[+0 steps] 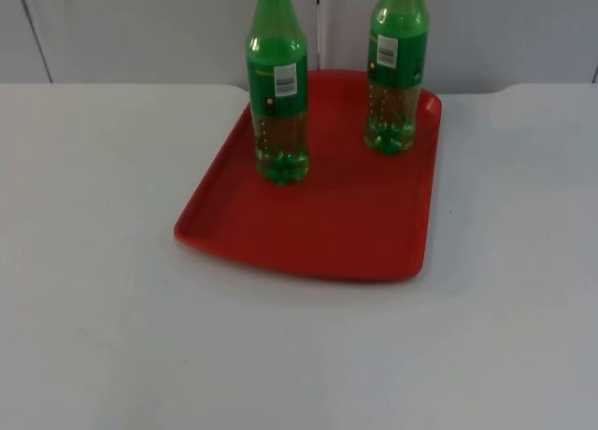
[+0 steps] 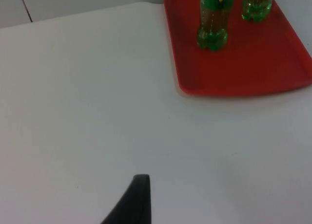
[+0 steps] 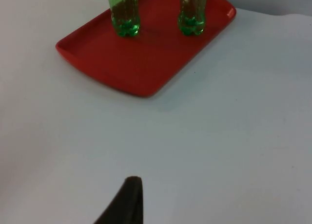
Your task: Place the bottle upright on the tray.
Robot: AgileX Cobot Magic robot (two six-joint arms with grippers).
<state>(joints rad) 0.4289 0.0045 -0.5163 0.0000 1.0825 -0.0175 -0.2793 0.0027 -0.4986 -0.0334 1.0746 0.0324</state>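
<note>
No wording can be read anywhere. The left green plastic bottle (image 1: 277, 93) on the red plastic tray (image 1: 318, 226) bears a green label with a white barcode patch, and the right green plastic bottle (image 1: 396, 70) bears the same; the print on both is illegible.

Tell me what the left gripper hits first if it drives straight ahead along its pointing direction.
Probably the bare table. The left gripper's fingertip looks onto open white surface; the tray with its two bottles lies off to one side, though depth is unclear.
</note>
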